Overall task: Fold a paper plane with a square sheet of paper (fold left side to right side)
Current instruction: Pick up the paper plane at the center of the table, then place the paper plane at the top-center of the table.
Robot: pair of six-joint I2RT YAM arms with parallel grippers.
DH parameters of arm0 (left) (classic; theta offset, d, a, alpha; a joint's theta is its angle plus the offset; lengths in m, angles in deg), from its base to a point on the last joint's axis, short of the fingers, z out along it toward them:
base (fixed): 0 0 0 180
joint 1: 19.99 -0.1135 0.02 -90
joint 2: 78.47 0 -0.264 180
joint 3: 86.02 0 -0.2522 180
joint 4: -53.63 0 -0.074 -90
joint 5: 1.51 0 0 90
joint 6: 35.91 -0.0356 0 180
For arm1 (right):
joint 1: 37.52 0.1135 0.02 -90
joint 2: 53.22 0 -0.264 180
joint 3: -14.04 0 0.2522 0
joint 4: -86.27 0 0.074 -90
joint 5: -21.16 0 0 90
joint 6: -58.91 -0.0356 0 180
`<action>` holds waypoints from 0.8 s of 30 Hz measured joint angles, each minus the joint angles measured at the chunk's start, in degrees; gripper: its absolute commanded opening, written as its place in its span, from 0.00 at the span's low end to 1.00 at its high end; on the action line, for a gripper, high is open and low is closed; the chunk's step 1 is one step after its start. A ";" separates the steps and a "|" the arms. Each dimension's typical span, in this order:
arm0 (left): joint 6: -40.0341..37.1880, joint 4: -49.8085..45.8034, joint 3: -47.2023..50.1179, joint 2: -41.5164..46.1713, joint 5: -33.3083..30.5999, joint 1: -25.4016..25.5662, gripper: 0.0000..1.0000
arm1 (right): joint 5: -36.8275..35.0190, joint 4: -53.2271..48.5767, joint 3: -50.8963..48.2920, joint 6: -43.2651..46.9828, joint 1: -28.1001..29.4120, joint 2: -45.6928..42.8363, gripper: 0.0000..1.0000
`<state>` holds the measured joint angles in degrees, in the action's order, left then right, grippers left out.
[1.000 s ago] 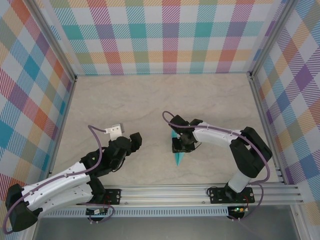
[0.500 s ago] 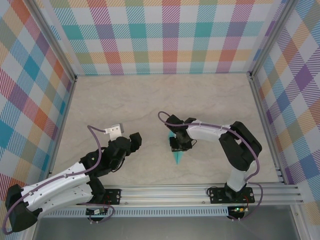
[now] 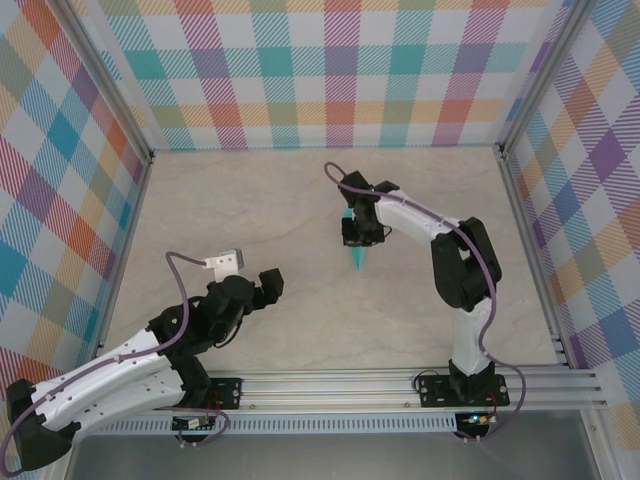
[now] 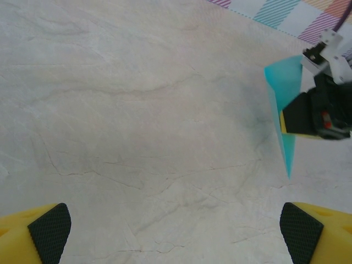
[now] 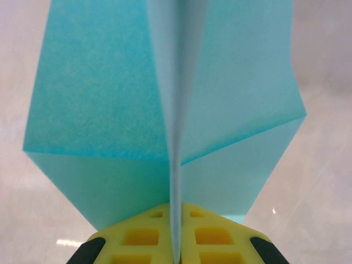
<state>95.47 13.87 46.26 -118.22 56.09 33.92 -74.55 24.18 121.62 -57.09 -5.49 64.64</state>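
The main risk, as I judge it, is that the thin paper plane (image 5: 104,93) slips or twists, because the right end effector (image 5: 176,245) is closed only on its central fold and the wings stand free (they spread to both sides). A quick move could also crush the crease. In the top view the plane is near the middle of the worktop (image 3: 250,200), its tip at 6 o'clock from this end effector. The left end effector (image 4: 176,231) is wide open and empty, at about 8 o'clock, well apart.
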 measured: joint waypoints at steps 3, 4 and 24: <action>-0.37 -0.79 -0.04 0.74 0.39 0.00 1.00 | -2.29 -3.10 8.04 0.42 -1.07 6.56 0.08; -0.39 -1.11 -0.04 0.83 0.44 0.00 1.00 | -2.73 -3.91 10.21 0.63 -1.09 8.46 0.08; -0.52 -4.15 -0.83 0.87 3.48 0.00 1.00 | -3.26 -10.16 22.12 1.99 -0.92 18.53 0.17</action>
<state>94.95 9.72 45.43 -117.35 59.56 33.92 -77.81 14.01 143.74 -55.10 -6.41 83.17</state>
